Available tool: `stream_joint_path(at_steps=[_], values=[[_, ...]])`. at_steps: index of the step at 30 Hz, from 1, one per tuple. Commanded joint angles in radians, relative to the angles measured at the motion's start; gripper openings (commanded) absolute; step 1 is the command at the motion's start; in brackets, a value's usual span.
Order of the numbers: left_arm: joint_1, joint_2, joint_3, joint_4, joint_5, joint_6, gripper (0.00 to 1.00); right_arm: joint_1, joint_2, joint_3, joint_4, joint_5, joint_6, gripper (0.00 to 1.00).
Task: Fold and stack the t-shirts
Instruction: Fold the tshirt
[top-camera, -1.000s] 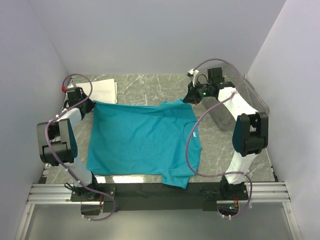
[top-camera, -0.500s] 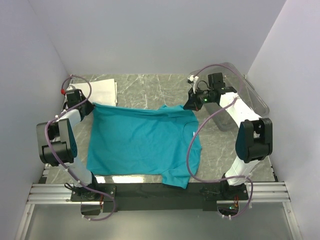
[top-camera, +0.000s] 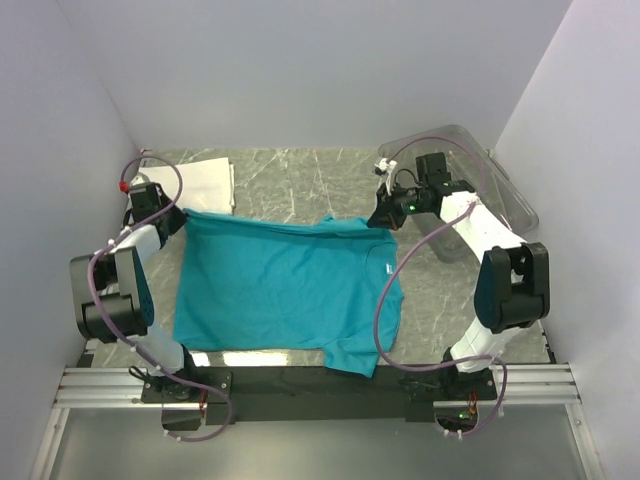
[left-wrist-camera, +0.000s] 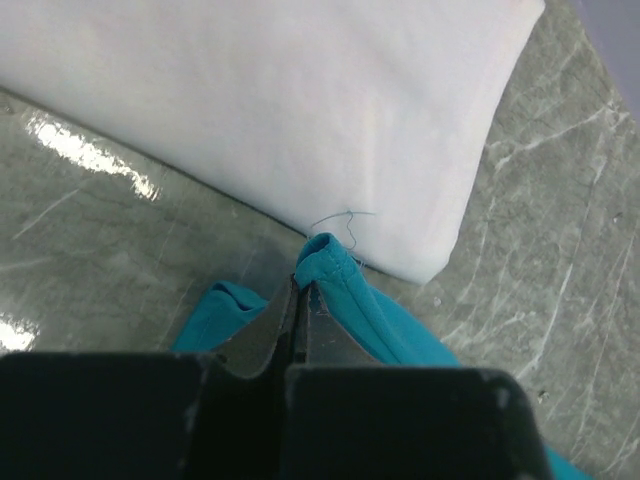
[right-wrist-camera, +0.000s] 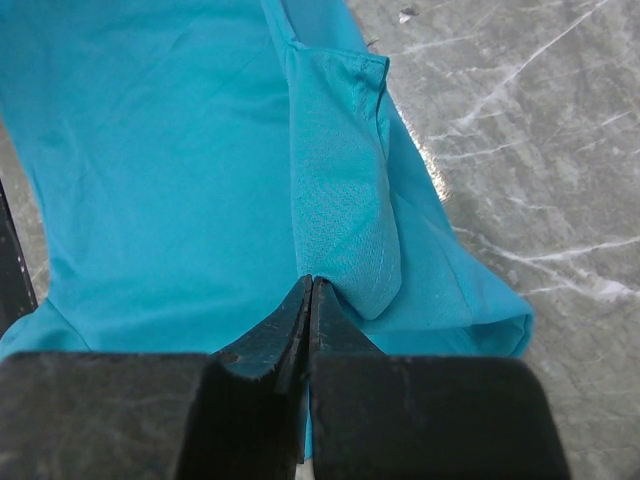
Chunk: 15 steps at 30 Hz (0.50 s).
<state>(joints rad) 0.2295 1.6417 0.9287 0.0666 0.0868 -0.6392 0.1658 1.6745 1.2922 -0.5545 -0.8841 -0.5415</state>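
Observation:
The teal-blue t-shirt (top-camera: 285, 285) lies spread on the marble table, its far edge lifted. My left gripper (top-camera: 182, 212) is shut on its far left corner; the left wrist view shows the pinched teal hem (left-wrist-camera: 335, 262) next to the folded white t-shirt (left-wrist-camera: 270, 110). My right gripper (top-camera: 378, 218) is shut on the far right sleeve, seen as a teal fold (right-wrist-camera: 340, 190) in the right wrist view. The white t-shirt (top-camera: 205, 182) lies folded at the far left.
A clear plastic tray (top-camera: 490, 190) stands at the far right, partly behind the right arm. Grey walls close in on the left, back and right. Purple cables loop over both arms.
Both grippers still hold the shirt's far edge. The right gripper moved slightly toward the near side with the sleeve.

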Motion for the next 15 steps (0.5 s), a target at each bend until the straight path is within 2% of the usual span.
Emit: stream_joint_path(at_steps=[1, 15], values=[[0.013, -0.095, -0.037, 0.059, 0.017, 0.029, 0.00, 0.006, -0.070, -0.022, 0.007, -0.013, -0.020, 0.00], [0.014, -0.217, -0.189, 0.047, 0.011, 0.032, 0.01, 0.005, -0.096, -0.080, 0.030, 0.028, -0.017, 0.00]])
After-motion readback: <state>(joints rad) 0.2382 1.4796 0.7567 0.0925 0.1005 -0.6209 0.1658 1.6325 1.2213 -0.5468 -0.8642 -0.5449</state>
